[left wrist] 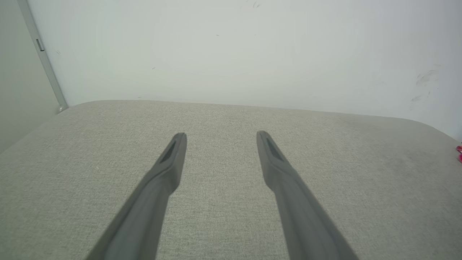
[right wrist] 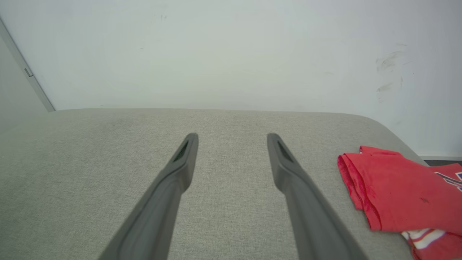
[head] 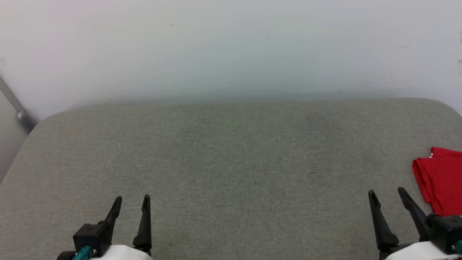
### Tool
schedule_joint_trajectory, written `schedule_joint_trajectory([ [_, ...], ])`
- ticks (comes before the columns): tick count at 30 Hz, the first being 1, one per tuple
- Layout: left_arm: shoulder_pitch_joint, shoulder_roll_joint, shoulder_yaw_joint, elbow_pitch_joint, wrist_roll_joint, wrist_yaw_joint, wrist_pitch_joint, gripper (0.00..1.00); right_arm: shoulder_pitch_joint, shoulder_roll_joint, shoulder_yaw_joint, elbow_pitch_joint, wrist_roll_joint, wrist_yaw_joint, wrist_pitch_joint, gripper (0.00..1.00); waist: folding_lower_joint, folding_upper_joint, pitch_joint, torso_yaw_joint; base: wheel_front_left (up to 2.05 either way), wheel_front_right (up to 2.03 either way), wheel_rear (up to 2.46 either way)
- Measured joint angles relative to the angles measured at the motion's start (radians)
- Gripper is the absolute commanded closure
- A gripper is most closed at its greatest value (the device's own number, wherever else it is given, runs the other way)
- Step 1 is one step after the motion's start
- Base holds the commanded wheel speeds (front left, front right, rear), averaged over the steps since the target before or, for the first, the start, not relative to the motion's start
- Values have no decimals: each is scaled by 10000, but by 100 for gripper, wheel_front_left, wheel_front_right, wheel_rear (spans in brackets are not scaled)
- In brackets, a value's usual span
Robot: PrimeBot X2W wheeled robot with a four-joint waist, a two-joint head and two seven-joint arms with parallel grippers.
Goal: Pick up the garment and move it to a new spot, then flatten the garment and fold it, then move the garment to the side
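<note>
Left pincer [head: 133,197], right pincer [head: 386,190] spread, pointing forward; garment [head: 442,180] beside right.

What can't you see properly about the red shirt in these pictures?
- Head view: the red shirt is cut off by the right edge, and the base of the right hand covers its lower corner.
- Right wrist view: the print is cut by the right edge, so it cannot be read.
- Left wrist view: the red shirt is only a tiny speck at the right edge, too small to make out.
</note>
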Motion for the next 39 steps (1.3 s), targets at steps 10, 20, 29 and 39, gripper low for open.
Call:
schedule_joint_trajectory([
  [10,-49,-40,73,86,-2,-84,-25,0,2,4,65,40,196,0,8,0,1,0,-6,40,0,0,0],
  [20,201,-430,224,454,-788,-320,257,100,40,0,136,662,1304,0,-15,100,1,0,26,56,0,0,0],
  [29,58,-767,755,669,-2010,-725,648,100,-287,-79,176,1197,3135,0,-100,100,1,0,69,67,0,0,0],
  [39,-155,-1118,1306,884,-3218,-1160,1041,100,-656,-150,201,1697,4928,0,-138,100,1,0,116,81,0,0,0],
])
